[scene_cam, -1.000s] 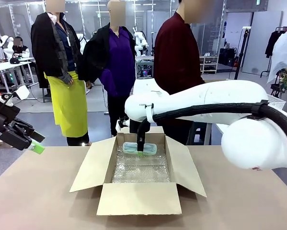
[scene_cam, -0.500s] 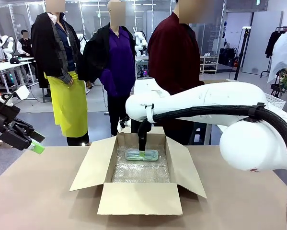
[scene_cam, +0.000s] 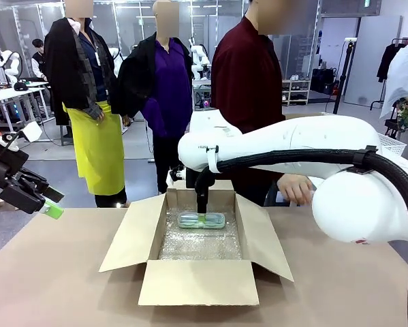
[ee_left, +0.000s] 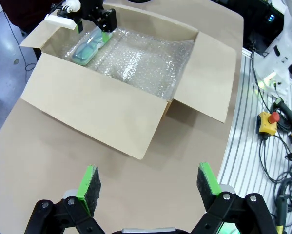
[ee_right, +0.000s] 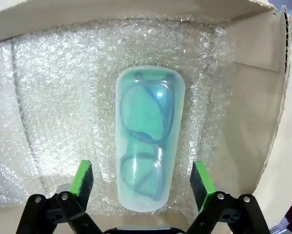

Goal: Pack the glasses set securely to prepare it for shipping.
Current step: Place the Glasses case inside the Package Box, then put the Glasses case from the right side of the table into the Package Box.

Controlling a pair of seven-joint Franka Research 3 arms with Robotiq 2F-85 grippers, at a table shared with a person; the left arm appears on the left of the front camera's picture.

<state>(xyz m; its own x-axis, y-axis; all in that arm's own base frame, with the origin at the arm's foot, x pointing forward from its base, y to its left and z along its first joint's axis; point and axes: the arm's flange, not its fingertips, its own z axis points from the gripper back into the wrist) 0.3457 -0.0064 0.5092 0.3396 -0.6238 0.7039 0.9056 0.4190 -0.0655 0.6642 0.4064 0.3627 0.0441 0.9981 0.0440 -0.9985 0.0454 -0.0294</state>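
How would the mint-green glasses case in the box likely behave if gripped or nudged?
The mint-green case looks like a smooth, moulded shell: probably stiff, somewhat slippery. Lying flat on the bubble wrap, it seems unlikely to roll or tip. Holding just one pair of glasses, it is likely light.

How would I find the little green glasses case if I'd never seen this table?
Find the open brown cardboard box in the middle of the table, lined with shiny bubble wrap. At its far end lies a flat, see-through mint-green case with rounded corners. Glasses show through it, which nothing else in the box has.
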